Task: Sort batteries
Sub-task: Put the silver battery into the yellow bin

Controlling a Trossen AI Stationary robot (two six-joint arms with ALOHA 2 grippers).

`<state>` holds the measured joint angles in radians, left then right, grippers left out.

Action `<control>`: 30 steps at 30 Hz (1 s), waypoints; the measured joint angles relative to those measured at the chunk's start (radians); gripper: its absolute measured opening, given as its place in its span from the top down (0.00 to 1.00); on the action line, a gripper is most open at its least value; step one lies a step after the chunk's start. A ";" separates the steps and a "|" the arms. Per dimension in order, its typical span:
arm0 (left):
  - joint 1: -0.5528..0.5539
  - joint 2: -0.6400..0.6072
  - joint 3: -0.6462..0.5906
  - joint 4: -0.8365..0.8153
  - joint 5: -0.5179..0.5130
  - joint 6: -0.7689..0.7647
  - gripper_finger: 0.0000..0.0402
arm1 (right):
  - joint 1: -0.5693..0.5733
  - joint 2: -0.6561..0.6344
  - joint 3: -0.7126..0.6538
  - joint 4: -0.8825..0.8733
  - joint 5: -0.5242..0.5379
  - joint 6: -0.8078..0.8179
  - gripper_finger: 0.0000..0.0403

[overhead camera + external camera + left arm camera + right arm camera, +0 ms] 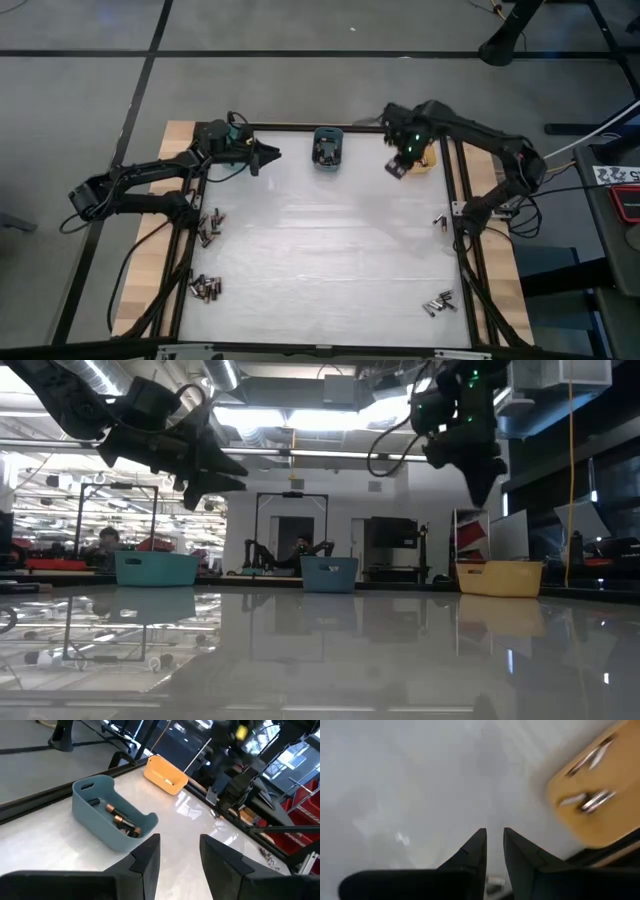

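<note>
The blue bin [327, 148] stands at the middle of the table's [320, 250] far edge and serves as the landmark here; the left wrist view shows several batteries [121, 820] lying inside it, dark cells with coppery bands. The left gripper [268, 154] hangs in the air just to the left of the blue bin, pointing toward it, its fingers [147, 857] parted with an open gap between them and nothing held; the cells in the bin lie ahead of its tips, apart from them. The right gripper [395, 170] hovers to the right of the blue bin, beside the orange bin [424, 160] at the far right corner; its fingers [475, 851] stand only a narrow slit apart, and that slit holds nothing. A few silvery batteries [592, 800] lie in the orange bin, off to the side of those tips. More loose batteries [209, 227] lie scattered on the table well to the near left of the blue bin, another cluster [205, 289] nearer still on that side, and a small group [438, 301] toward the near right corner, all far from both grippers. A teal bin [155, 568] shows in the low view, on the left along the far edge.
</note>
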<state>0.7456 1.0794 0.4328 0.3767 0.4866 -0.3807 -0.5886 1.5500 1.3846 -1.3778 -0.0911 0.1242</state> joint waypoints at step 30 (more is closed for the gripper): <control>0.000 0.000 0.000 0.007 0.000 0.019 0.68 | 0.445 0.055 -0.586 0.128 0.125 -0.058 0.49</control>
<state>0.7456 1.0794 0.4328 0.3841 0.4862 -0.3614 -0.1440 1.6051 0.7982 -1.2493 0.0338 0.0666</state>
